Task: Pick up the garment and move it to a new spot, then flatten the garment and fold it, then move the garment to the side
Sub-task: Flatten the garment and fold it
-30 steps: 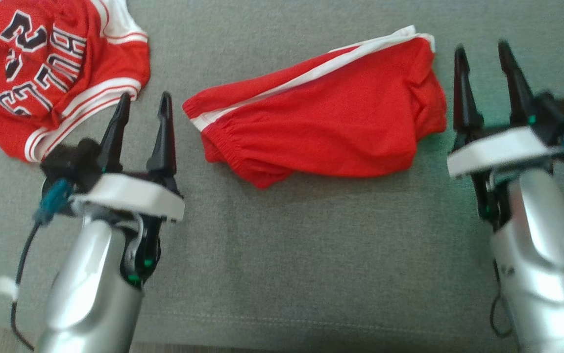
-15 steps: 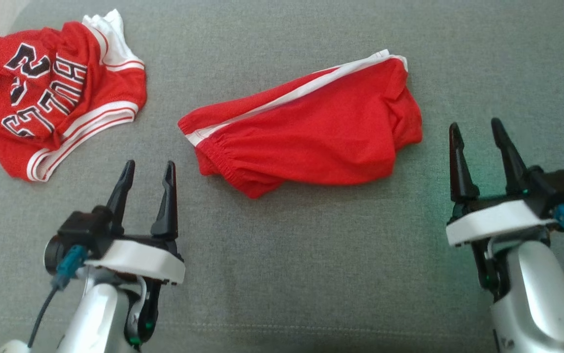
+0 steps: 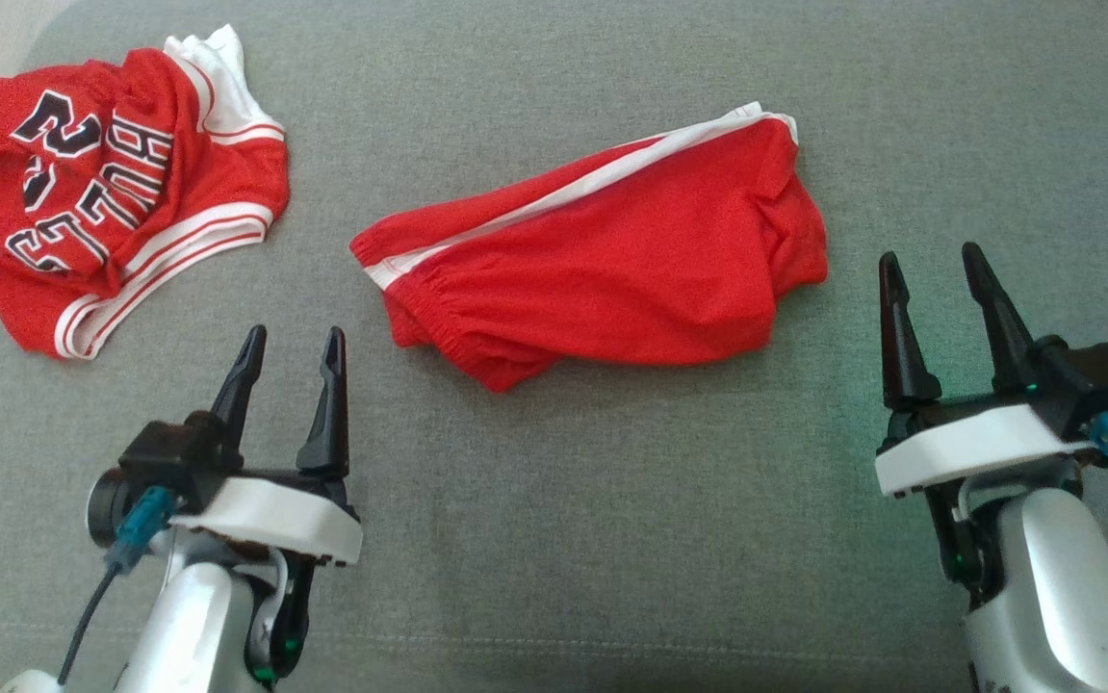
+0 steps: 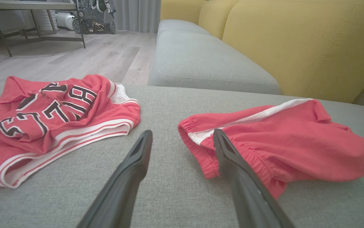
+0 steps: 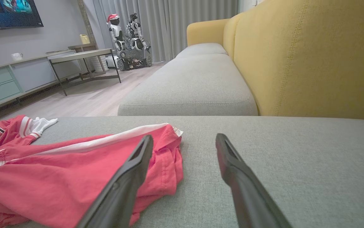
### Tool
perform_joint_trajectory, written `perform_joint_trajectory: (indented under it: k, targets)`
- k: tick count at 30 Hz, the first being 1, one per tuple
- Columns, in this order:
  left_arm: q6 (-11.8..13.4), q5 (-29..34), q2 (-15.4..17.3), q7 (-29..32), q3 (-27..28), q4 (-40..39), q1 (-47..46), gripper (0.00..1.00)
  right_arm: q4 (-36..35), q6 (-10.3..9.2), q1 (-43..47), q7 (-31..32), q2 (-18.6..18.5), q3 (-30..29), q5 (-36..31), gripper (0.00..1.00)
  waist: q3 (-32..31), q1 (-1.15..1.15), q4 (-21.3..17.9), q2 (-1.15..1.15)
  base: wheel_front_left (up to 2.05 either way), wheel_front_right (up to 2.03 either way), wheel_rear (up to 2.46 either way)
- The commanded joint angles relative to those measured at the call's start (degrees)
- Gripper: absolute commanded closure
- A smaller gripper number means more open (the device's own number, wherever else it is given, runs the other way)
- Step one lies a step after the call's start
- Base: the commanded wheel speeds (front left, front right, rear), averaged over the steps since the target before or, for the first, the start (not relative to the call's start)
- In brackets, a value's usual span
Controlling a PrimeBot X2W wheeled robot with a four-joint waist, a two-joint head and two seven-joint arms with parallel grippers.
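- Red shorts (image 3: 602, 260) are lying crumpled mid-cushion.
- Left gripper (image 3: 292, 348) is hovering released at eight o'clock of them.
- Right gripper (image 3: 934, 271) is hovering released at three o'clock.

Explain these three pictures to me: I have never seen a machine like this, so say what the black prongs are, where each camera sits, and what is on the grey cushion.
This is a two-armed robot. The black prongs are its pincers: the left gripper and the right gripper, both open and holding nothing.

The top-down picture comes from a camera on the robot's head. The other two come from cameras on each wrist, looking along that arm's own fingers toward the room.

On the grey sofa seat lie two red garments. The red shorts with a white side stripe sit in the middle, between the grippers. A red jersey with black lettering lies crumpled farther to the robot's left. Yellow back cushions stand behind.
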Motion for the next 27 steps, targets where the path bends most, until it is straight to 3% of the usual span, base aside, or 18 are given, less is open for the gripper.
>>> perform_joint_trajectory:
  k: [1, 14, 27]
  targets:
    - [-0.12, 0.38, 0.49, -0.44, 2.26, -1.38, -1.55, 0.0, -2.19, -0.05, -0.13, 0.17, 0.25, 1.04, -0.26, 0.0, 0.03, 0.0, 0.02, 0.0, 0.0, 0.0, 0.0]
    - [-1.16, 1.22, -0.28, -0.44, 2.51, -1.54, -3.61, 0.0, 1.12, -0.05, -4.93, 1.26, 0.27, 1.18, 0.33, 0.0, 2.72, 0.0, 1.19, 0.0, 0.0, 0.0, 0.0]
    - [-3.27, 1.35, -2.41, -0.45, 2.17, -2.01, -7.74, 0.0, 19.26, -0.05, -17.22, 5.49, 0.28, 0.01, -2.01, 0.0, 8.31, 0.0, 5.0, 0.0, 0.0, 0.0, 0.0]
